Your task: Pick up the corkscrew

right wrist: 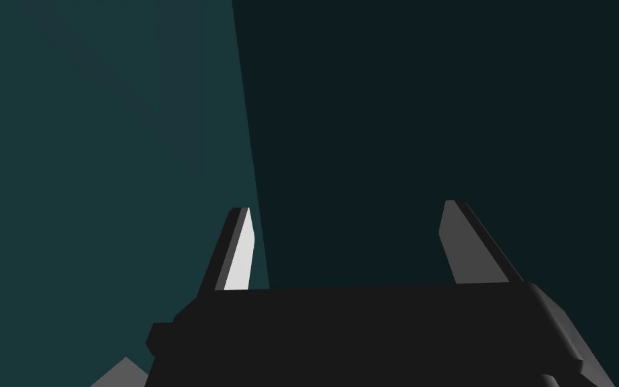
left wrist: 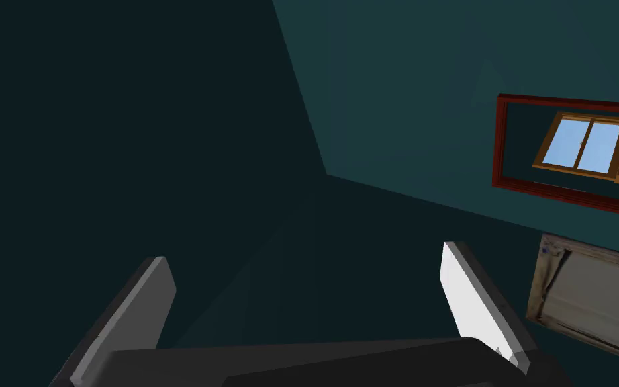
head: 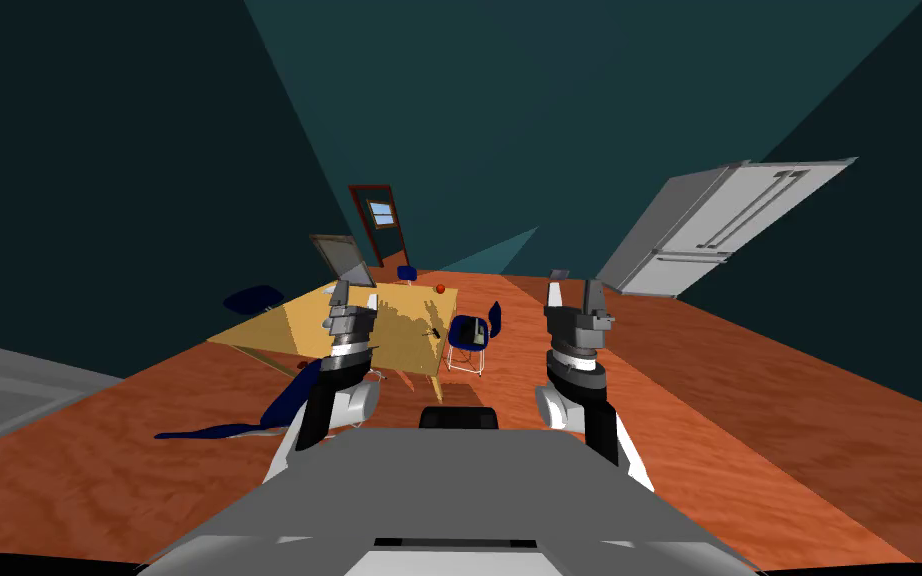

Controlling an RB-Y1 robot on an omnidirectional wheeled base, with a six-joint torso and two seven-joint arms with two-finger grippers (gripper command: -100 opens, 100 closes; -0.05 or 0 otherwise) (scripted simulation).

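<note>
A wooden table stands ahead of me, some way off. Near its right edge lies a small dark thing, too small to tell apart, perhaps the corkscrew. My left gripper is raised in front of the table with its fingers open and nothing between them. My right gripper is raised to the right of the table, over the floor. In the right wrist view the right gripper is open and holds nothing.
A small red ball sits at the table's far edge. A blue chair on white legs stands at the table's right side, and another blue chair lies low at the near left. A grey fridge stands at the far right.
</note>
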